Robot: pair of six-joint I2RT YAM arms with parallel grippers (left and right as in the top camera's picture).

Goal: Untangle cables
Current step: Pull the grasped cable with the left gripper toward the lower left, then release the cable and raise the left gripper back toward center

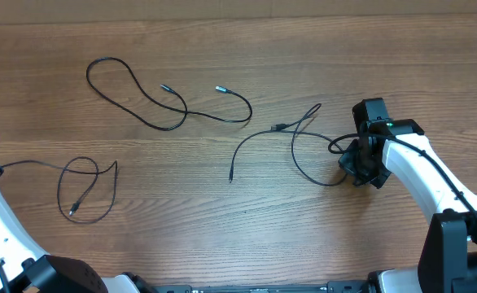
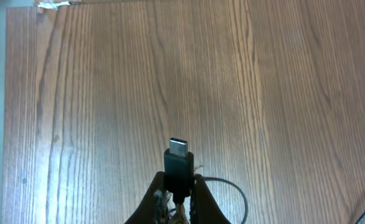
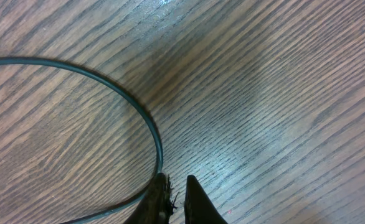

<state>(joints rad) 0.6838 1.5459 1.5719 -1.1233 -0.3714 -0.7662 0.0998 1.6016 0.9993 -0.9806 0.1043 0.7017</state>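
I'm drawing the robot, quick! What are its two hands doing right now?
Left gripper: closed, holding a silver-tipped plug.
Right gripper: closed; a cable touches one finger, held or not cannot be told.

A thin black rubbery cable (image 3: 159,155) enters at the picture's left edge, sweeps in a broad arc across the brown wood-grain tabletop (image 3: 282,93) and drops to the dark fingertips (image 3: 198,202) of the right gripper (image 3: 175,199) at the bottom edge. A second stretch of the same cable leaves them towards the lower left. The jaws stand almost together. The cable seems caught at the left-hand tip, though the grip itself is hidden.
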